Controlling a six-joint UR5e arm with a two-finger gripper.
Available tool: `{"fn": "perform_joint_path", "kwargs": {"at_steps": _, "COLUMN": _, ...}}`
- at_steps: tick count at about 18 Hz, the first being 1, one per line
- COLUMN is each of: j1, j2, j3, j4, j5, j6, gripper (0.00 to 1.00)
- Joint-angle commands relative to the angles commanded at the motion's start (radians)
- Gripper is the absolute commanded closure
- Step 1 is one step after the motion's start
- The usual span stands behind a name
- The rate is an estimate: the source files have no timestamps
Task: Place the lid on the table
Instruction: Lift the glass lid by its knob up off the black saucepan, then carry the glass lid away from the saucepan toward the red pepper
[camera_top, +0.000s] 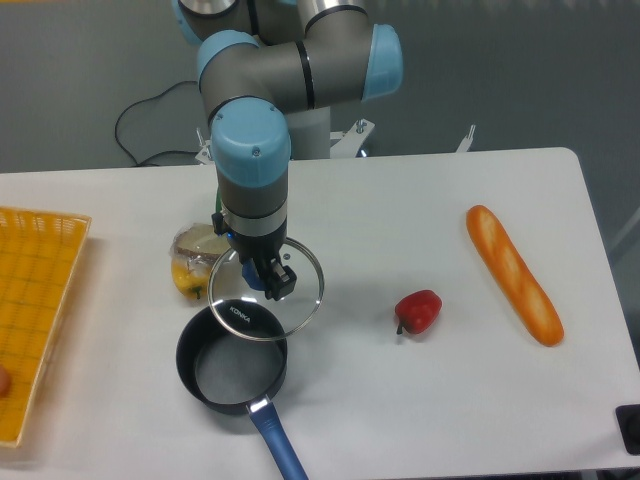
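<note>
The gripper (272, 283) pinches the lid (266, 290) by its knob; glass looks rigid, slippery, breakable, best held there.

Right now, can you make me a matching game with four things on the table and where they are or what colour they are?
Things:
1. lid
2. saucepan
3. bread loaf
4. tray

Clues:
A. long and orange-brown, near the right edge of the table
B. yellow mesh, at the far left
C. clear glass, held up by the gripper
D. dark, open, with a blue handle pointing to the front

Pairs: 1-C, 2-D, 3-A, 4-B
</note>
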Motion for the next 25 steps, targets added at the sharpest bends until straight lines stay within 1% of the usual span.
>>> {"fn": "perform_joint_path", "kwargs": {"at_steps": 2, "j1": -0.002, "j2": 0.000, "j3": -0.002, "j4": 0.000, "j5": 0.003, "j6": 0.002, "gripper": 0.37}}
{"fn": "perform_joint_path", "kwargs": {"at_steps": 4, "j1": -0.002, "j2": 0.002, "j3": -0.018, "j4": 0.002, "j5": 0.006, "j6": 0.005, "gripper": 0.37}}
{"fn": "perform_joint_path", "kwargs": {"at_steps": 8, "j1": 0.009, "j2": 0.035, "j3": -0.064, "j4": 0.003, "j5": 0.009, "j6": 0.087, "gripper": 0.37}}
{"fn": "perform_joint_path", "kwargs": {"at_steps": 9, "j1": 0.011, "j2": 0.037, "j3": -0.077, "j4": 0.006, "j5": 0.011, "j6": 0.089, "gripper": 0.37}}
{"fn": "perform_joint_path", "kwargs": {"at_steps": 14, "j1": 0.005, "j2": 0.032, "j3": -0.092, "j4": 0.014, "j5": 0.011, "j6": 0.098, "gripper": 0.37}}
{"fn": "perform_joint_path", "kwargs": {"at_steps": 18, "j1": 0.009, "j2": 0.035, "j3": -0.141, "j4": 0.015, "j5": 0.015, "j6": 0.149, "gripper": 0.37}}
{"fn": "perform_joint_path", "kwargs": {"at_steps": 20, "j1": 0.012, "j2": 0.032, "j3": -0.143, "j4": 0.015, "j5": 0.035, "j6": 0.185, "gripper": 0.37}}
{"fn": "perform_joint_path", "kwargs": {"at_steps": 23, "j1": 0.043, "j2": 0.031, "j3": -0.146, "j4": 0.015, "j5": 0.051, "j6": 0.225, "gripper": 0.37}}
{"fn": "perform_joint_path", "kwargs": {"at_steps": 25, "j1": 0.087, "j2": 0.025, "j3": -0.167, "j4": 0.017, "j5": 0.057, "j6": 0.280, "gripper": 0.37}}
